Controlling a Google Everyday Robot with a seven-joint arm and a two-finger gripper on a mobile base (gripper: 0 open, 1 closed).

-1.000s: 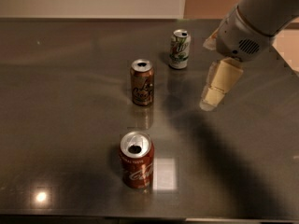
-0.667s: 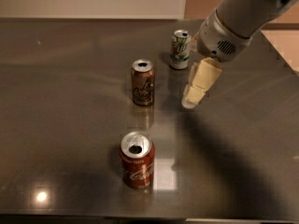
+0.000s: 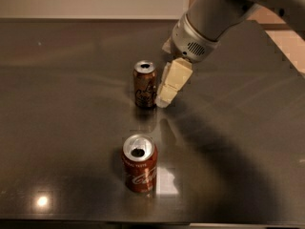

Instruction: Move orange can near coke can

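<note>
Open and empty, the gripper hung beside one orange can; one coke can stood apart.

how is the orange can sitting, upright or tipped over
Upright: the orange can stands on its base, silver top facing up. The hand is close beside it.

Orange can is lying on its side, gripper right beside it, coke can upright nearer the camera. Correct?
Not quite: the orange can stands upright, silver top up, as the camera view shows. The rest holds: the gripper is right beside it, and the coke can is upright nearer the camera.
</note>
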